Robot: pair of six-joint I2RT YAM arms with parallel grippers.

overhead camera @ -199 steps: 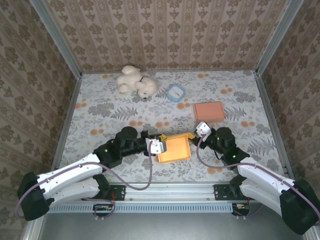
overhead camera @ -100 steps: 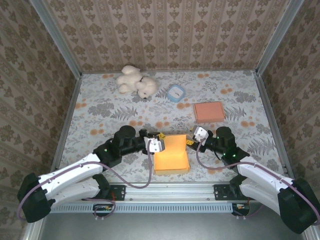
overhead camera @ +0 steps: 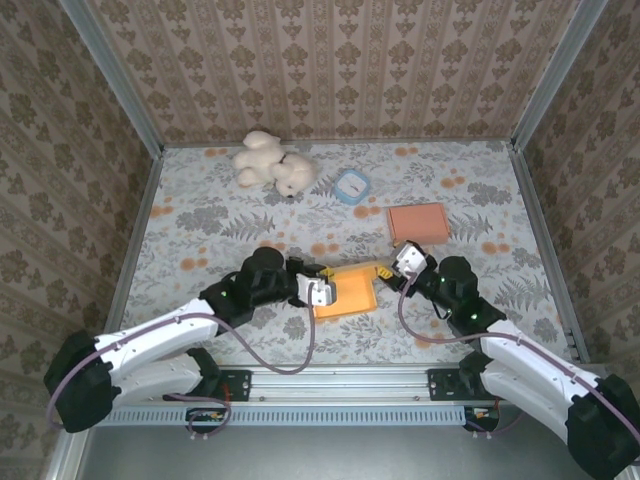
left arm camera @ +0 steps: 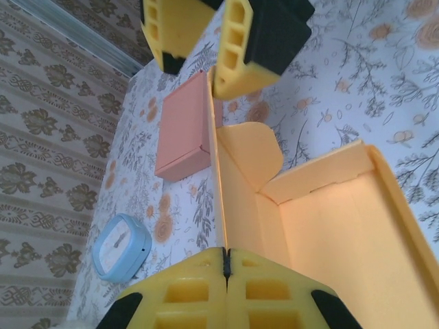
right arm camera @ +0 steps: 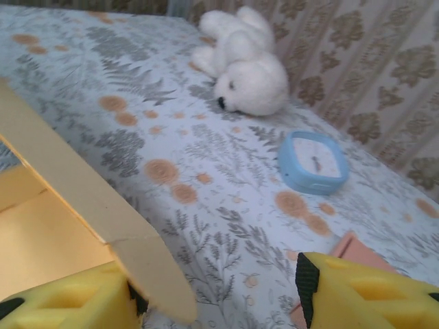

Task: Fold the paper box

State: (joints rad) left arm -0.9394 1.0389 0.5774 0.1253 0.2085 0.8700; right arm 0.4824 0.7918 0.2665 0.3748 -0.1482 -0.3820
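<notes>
The orange paper box lies open-topped near the table's front, between my two grippers. My left gripper is shut on the box's thin long wall; in the left wrist view its pads pinch that wall's edge, and the box shows a rounded flap standing inside. My right gripper is open at the wall's far end. In the right wrist view the box's end flap leans on the left finger, and the other finger stands well apart.
A pink flat box lies just behind the right gripper. A blue round clock and a white plush toy sit at the back. Patterned walls enclose the table on three sides.
Half a second ago the box showed a larger face, nearer the front; now it shows a smaller one, farther back. The left gripper shifted slightly right. The right jaws stand a bit wider.
</notes>
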